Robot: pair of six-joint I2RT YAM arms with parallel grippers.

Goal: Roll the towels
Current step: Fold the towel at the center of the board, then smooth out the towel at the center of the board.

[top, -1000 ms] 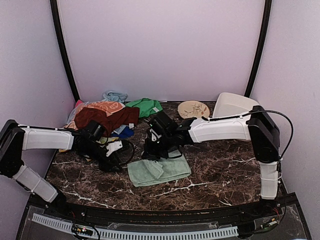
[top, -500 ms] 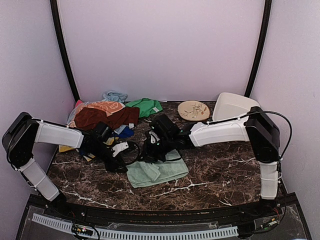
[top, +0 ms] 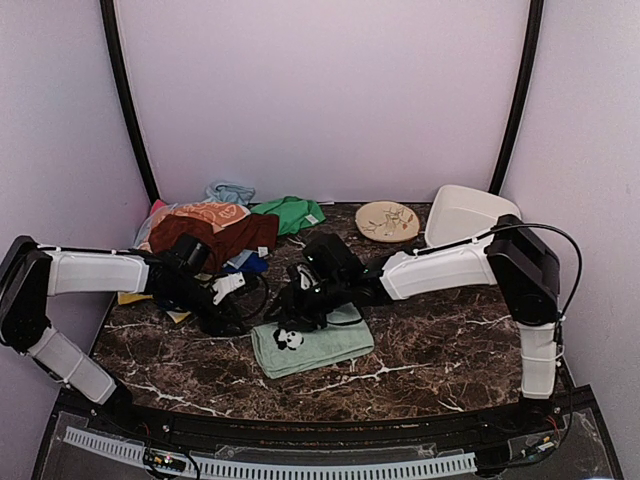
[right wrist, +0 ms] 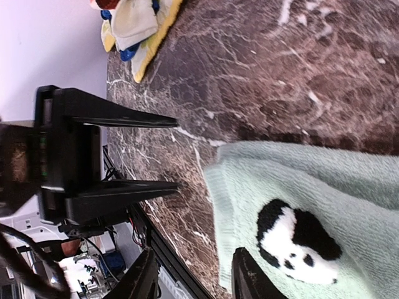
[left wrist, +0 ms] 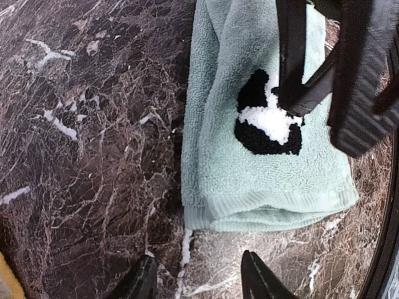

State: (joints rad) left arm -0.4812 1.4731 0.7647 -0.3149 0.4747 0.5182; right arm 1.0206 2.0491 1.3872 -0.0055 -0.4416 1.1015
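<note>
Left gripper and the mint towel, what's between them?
Only a bare strip of marble table, seen in the left wrist view, separates the left gripper from the mint towel.

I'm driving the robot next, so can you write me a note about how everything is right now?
Left end effector: open, empty, beside the mint towel.
Right end effector: open, empty, over that towel.
The mint towel lies folded flat in the middle, panda patch up. The maroon towel sits heaped with other towels at back left.
Done: nothing rolled.
Left: roll the mint towel, then the heap.
</note>
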